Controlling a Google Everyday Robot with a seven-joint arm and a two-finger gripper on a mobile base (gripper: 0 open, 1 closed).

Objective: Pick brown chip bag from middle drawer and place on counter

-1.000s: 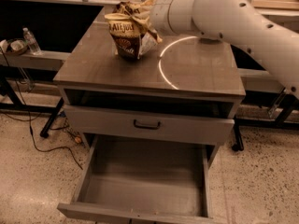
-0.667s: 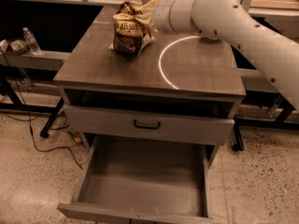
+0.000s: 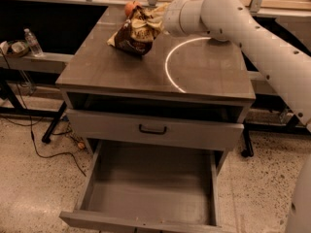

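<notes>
A round orange thing [image 3: 130,7], perhaps a fruit, sits far back near the top of the view, just left of the gripper [image 3: 158,19]. On a low ledge [image 3: 48,59] at the left, a clear water bottle [image 3: 33,41] stands upright beside a shallow bowl [image 3: 13,47]. A closed drawer front [image 3: 107,125] carries a small black handle [image 3: 152,129]. A black cable [image 3: 36,147] trails over the speckled floor [image 3: 29,193].

We see the counter [image 3: 209,76] carrying the brown chip bag [image 3: 132,37] near its far-left corner, a round orange fruit [image 3: 130,7] behind it, and the gripper [image 3: 156,21] at the bag's top.
</notes>
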